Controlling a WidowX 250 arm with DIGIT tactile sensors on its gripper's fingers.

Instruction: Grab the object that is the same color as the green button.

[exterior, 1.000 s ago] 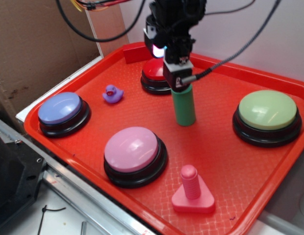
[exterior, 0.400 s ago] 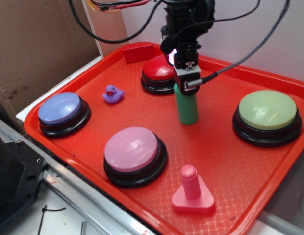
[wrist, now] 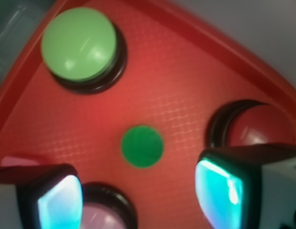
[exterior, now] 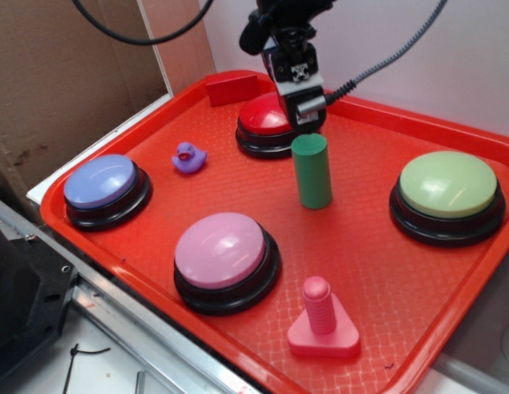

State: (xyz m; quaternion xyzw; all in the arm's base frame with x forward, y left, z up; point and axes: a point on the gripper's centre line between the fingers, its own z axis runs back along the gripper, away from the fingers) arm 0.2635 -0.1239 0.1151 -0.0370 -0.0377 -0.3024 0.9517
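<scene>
Gripper [wrist: 138,191] hangs directly above the green cylinder [exterior: 311,171], clear of its top, pointing straight down, fingers [wrist: 219,186] spread, holding nothing

The exterior view is evenly and brightly lit, with soft, short shadows beneath the buttons and the green cylinder [exterior: 311,171] on the red tray [exterior: 378,271]. Faint sheen shows on the pink button [exterior: 219,249] and the green button [exterior: 448,184]. Focus is fairly sharp across the tray, with slight softness at the frame edges.

The wrist view is blurred throughout. The end effector [wrist: 138,191] fingers [wrist: 219,183] glow cyan and sit out of focus in the foreground. The green button [wrist: 79,44] carries a pale streak of glare. The tray's rim curves at the corners, suggesting wide-angle distortion.
</scene>
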